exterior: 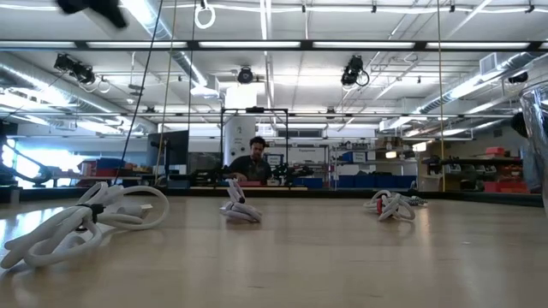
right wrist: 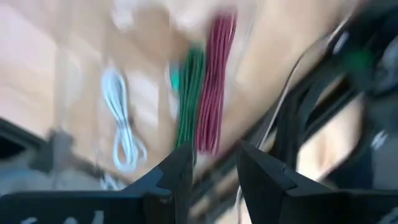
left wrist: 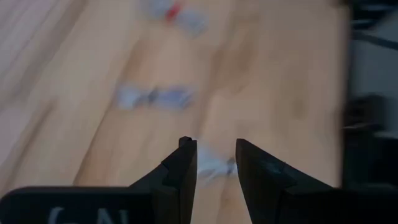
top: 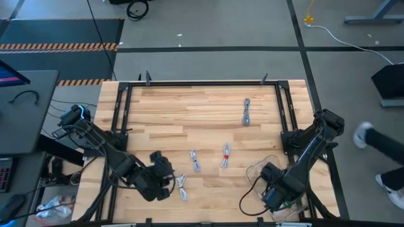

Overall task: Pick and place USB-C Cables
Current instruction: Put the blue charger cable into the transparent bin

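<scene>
My left gripper (top: 165,180) (left wrist: 216,149) is open near the table's near edge, just left of a white coiled cable (top: 183,187) (left wrist: 214,167) that lies flat beyond its fingertips. A grey cable (top: 196,161) (left wrist: 155,97), a grey one with a red tie (top: 226,155) and another grey one (top: 247,112) lie flat farther off. My right gripper (top: 273,192) (right wrist: 214,155) is open above the clear tray (top: 255,169). Its wrist view shows a green cable (right wrist: 189,99), a purple cable (right wrist: 215,87) and a white cable (right wrist: 122,121) lying below the fingers.
A black frame (top: 123,120) runs along the table's left, far and right edges. Bare wood lies in the far left part of the table. In the low view three cable bundles (exterior: 86,218) (exterior: 240,210) (exterior: 394,205) lie on the tabletop, and a person (exterior: 253,164) sits far behind.
</scene>
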